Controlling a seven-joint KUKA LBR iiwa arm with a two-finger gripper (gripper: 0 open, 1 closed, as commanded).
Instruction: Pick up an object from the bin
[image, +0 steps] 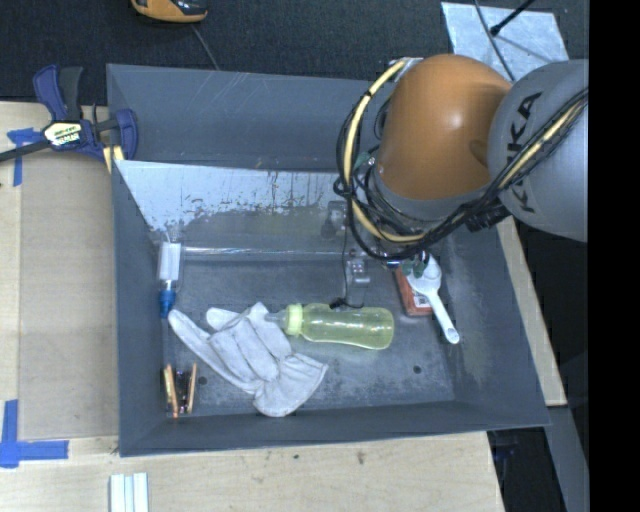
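Lying in the bin (250, 130) are a greenish bottle (345, 328) and white cloth (250, 355)

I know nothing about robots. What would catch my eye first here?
The arm's big orange dome looms at the upper right, its gripper poised by a pale yellow-green baby bottle lying on its side in the middle of the bin. Left of the bottle sprawls a crumpled white glove, and a white spoon lies at the right.

The bin (250, 120) carries a bottle (345, 328) lying just below the gripper (350, 297), a glove (250, 358) view-left of it, a spoon (440, 308) view-right, a clip (179, 390) far view-left
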